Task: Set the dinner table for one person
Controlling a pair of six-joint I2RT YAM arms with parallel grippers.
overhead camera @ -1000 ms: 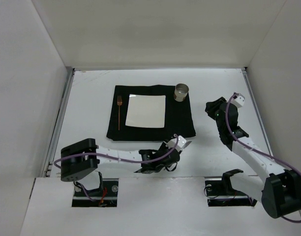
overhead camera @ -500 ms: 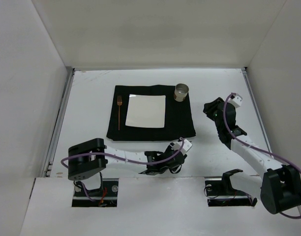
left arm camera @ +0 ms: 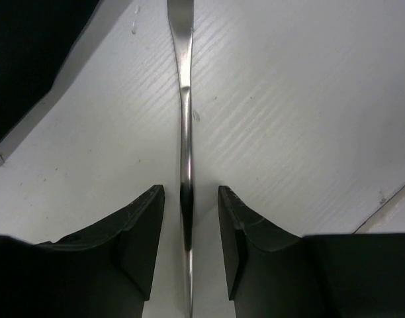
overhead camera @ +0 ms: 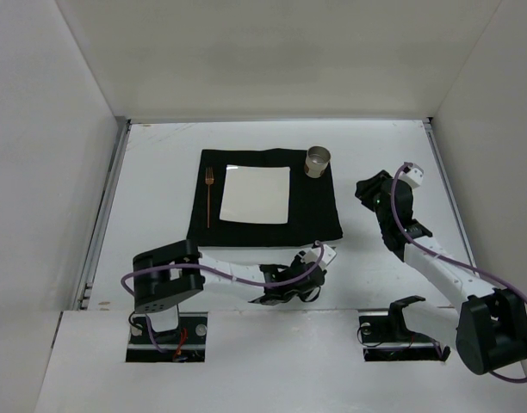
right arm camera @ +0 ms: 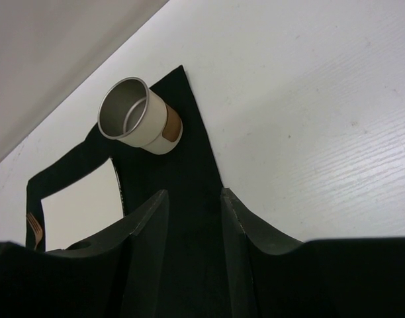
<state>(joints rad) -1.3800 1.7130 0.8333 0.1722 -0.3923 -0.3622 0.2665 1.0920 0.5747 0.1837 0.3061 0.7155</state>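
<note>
On the white dinner table (overhead camera: 160,189) lies a black mat (overhead camera: 315,211) with a square pale plate (overhead camera: 257,194), a copper fork (overhead camera: 209,194) on the plate's left and a metal cup (overhead camera: 317,160) at the far right corner. My left gripper (overhead camera: 289,288) hangs low just in front of the mat. In the left wrist view it (left arm camera: 191,199) is open, and a slim silver utensil (left arm camera: 184,99) lies flat on the table between the fingers with a gap on each side. My right gripper (right arm camera: 194,202) is open and empty over bare table right of the mat, short of the cup (right arm camera: 139,119).
Metal rails run along the table's left (overhead camera: 108,198) and right (overhead camera: 444,189) sides, with white walls beyond. The table's near edge (left arm camera: 388,199) lies close to the left gripper. Bare table spreads right of the mat (right arm camera: 321,119).
The left arm's shoulder has swung to the right and its gripper has shifted slightly right, staying low by the mat's near edge. The right gripper edged left, then held still.
</note>
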